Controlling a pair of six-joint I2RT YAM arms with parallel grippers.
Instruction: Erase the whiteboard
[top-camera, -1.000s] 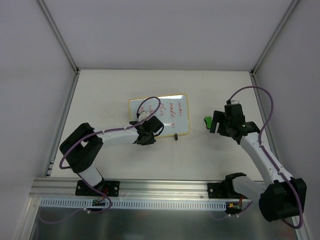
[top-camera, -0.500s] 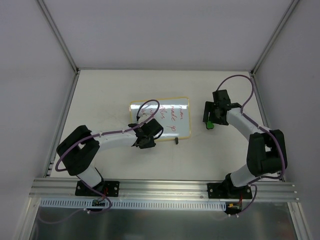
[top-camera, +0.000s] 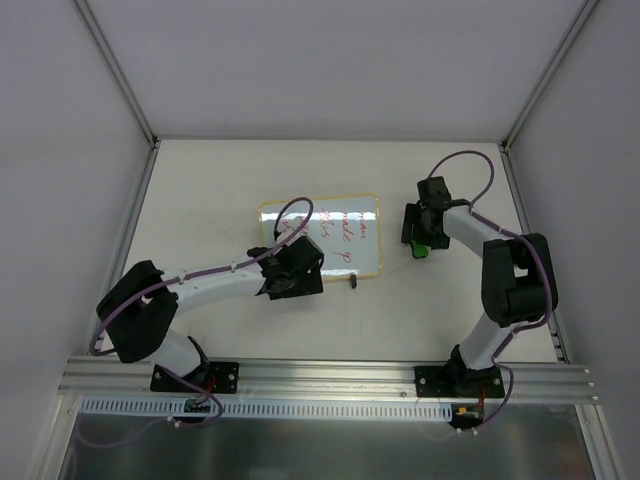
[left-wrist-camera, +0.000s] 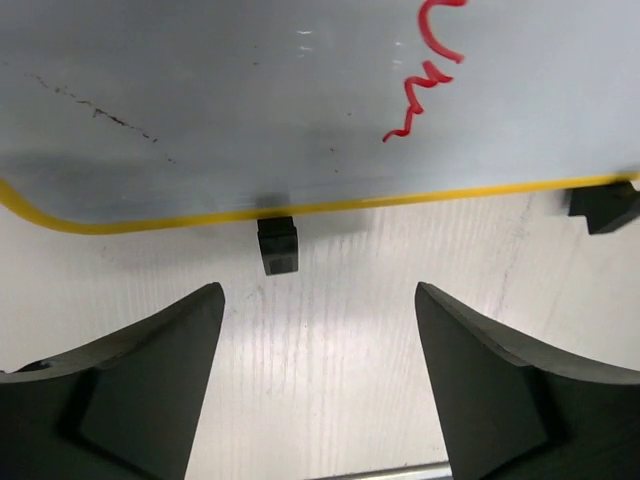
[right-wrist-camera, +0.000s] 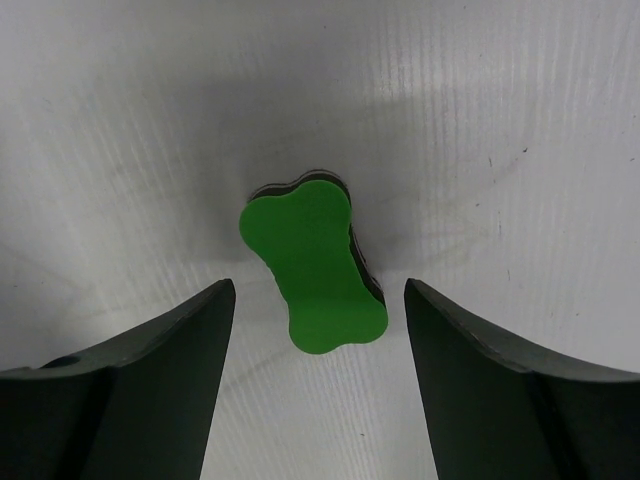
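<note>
As seen from above, board (top-camera: 330, 235) lengthwise left-right, left gripper (top-camera: 290, 275) at its near edge; right of board, right gripper (top-camera: 415, 235) over eraser (top-camera: 419, 248). From left wrist, jaws spread, empty, facing board's foot (left-wrist-camera: 277, 245). From right wrist, jaws spread astride eraser, untouched, long axis nearly along them, slightly tilted

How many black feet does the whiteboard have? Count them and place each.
2. One black foot sits below the whiteboard edge, mid left wrist view; second foot at that view's right edge. Others may be hidden.
</note>
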